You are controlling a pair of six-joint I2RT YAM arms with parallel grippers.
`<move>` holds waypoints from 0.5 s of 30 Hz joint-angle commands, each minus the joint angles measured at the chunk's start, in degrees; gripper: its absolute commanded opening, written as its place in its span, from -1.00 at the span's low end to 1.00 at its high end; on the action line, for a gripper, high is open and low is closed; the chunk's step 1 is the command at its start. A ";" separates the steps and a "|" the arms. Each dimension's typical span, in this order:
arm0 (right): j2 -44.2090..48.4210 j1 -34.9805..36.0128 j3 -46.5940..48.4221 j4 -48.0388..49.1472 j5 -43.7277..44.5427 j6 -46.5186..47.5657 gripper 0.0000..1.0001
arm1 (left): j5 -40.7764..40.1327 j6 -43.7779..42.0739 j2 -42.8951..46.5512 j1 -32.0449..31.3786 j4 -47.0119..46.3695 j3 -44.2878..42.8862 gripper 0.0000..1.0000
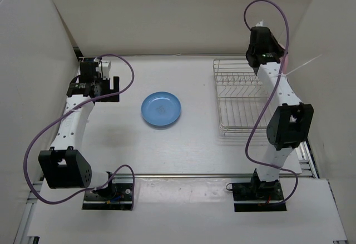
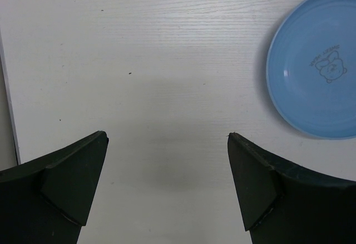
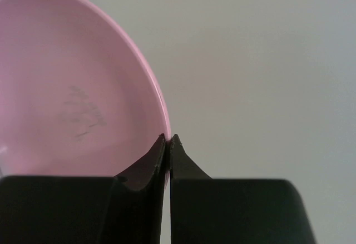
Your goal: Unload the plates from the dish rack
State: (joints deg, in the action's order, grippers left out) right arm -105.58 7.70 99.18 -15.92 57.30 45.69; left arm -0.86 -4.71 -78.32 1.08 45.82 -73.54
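The light blue plate (image 1: pixel 161 109) lies flat on the white table, left of the silver wire dish rack (image 1: pixel 236 122). It also shows at the right edge of the left wrist view (image 2: pixel 317 66). My right gripper (image 3: pixel 168 137) is shut on the rim of the pink plate (image 3: pixel 67 88) and holds it on edge in the air, facing a pale wall. In the top view my right gripper (image 1: pixel 278 59) is raised over the rack's far right side, and the pink plate is mostly hidden behind the arm. My left gripper (image 2: pixel 167 135) is open and empty over bare table, left of the blue plate.
White walls close in the table at the back and on both sides. The right arm (image 1: pixel 281 96) stretches over the rack's right side. No plate shows between the bars of the rack. Purple cables loop from both arms.
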 commanded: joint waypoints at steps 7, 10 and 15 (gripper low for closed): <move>12.84 1.69 6.03 2.69 -2.58 0.04 -1.00 | 2.17 0.14 0.89 0.41 -0.65 -1.43 1.00; 19.25 2.23 9.01 -15.94 -17.34 -17.79 -1.00 | 9.11 -0.38 0.89 -0.37 -1.17 -1.96 1.00; 27.87 2.75 -2.26 -23.80 -50.57 -30.39 -1.00 | 22.64 -2.23 -0.95 -7.65 -1.17 -4.42 1.00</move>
State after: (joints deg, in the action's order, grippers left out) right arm -82.15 9.58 102.50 -32.64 29.87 26.48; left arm 10.66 -5.19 -78.85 -2.28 45.87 -74.43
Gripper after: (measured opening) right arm 0.009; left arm 0.998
